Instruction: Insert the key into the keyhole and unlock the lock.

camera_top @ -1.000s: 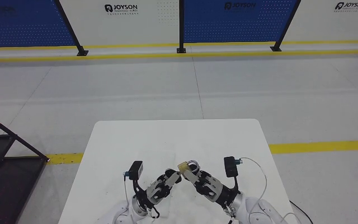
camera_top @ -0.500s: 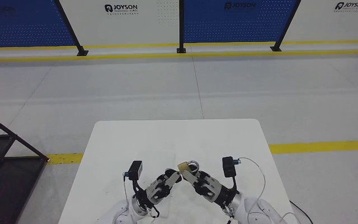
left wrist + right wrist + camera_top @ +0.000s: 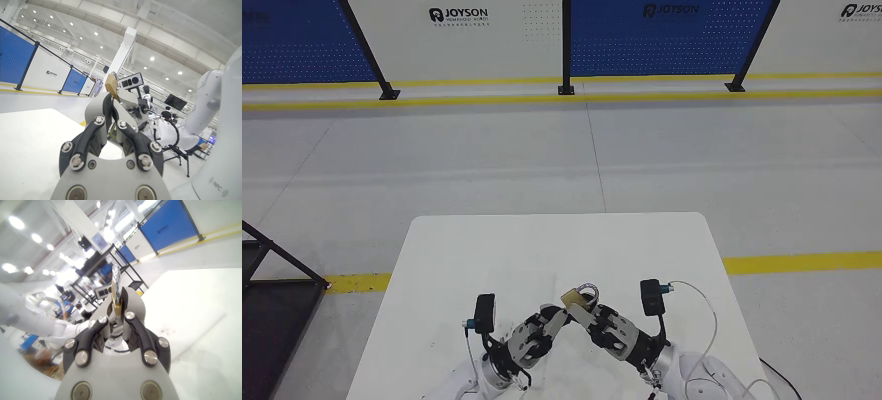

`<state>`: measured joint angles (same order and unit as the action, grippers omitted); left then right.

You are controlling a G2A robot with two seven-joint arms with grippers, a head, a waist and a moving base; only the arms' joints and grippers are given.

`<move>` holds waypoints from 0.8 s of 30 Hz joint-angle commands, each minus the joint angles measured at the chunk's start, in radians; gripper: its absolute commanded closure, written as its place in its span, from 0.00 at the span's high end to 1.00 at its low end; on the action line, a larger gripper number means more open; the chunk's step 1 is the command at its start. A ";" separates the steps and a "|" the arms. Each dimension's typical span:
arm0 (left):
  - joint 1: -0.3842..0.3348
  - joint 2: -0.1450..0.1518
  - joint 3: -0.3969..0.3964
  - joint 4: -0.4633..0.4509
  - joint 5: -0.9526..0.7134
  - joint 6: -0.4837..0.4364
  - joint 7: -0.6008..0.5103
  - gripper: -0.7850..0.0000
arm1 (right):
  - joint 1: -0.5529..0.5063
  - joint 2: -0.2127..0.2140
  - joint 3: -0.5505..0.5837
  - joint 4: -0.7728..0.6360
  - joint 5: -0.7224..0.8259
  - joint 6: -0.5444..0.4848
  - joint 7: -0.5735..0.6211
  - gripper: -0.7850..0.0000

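You have both grippers brought together above the white table (image 3: pixel 542 245), close to the edge on the robot's side and about midway along it.

The right gripper (image 3: pixel 117 303) is clamped on the padlock (image 3: pixel 570 296). In its wrist view you can see the brass body pinched between the black pads, with the chrome shackle (image 3: pixel 115 281) sticking out past the fingertips. From the top view, the padlock is lifted off the table. The body points toward the left arm and the shackle loops away toward the far edge.

The left gripper (image 3: pixel 111 99) has its fingers pressed tight together, tips right up against the brass body, which juts out just beyond them in the left wrist view. Whether the key sits between those pads cannot be told, because the fingers hide that spot. You cannot see the keyhole either, so nothing shows whether anything has entered the padlock.

Beyond the far edge of the table lies pale floor with yellow lines (image 3: pixel 662 97), and blue and white barrier panels (image 3: pixel 662 35) behind them. A black rack (image 3: pixel 272 265) stands off the table's left side.
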<state>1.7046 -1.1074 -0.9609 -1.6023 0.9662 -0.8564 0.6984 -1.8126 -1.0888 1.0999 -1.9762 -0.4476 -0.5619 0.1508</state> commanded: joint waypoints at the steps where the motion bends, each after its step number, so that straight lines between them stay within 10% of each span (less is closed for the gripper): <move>1: 0.000 -0.003 0.003 0.005 0.014 0.004 0.019 0.00 | -0.001 0.000 0.001 -0.001 0.001 -0.001 0.001 0.00; 24: -0.006 -0.021 0.008 0.022 0.125 0.093 0.111 0.00 | -0.008 0.003 0.005 -0.012 0.005 0.024 -0.003 0.00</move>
<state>1.6992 -1.1278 -0.9542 -1.5797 1.0889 -0.7662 0.8064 -1.8211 -1.0862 1.1060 -1.9877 -0.4397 -0.5388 0.1473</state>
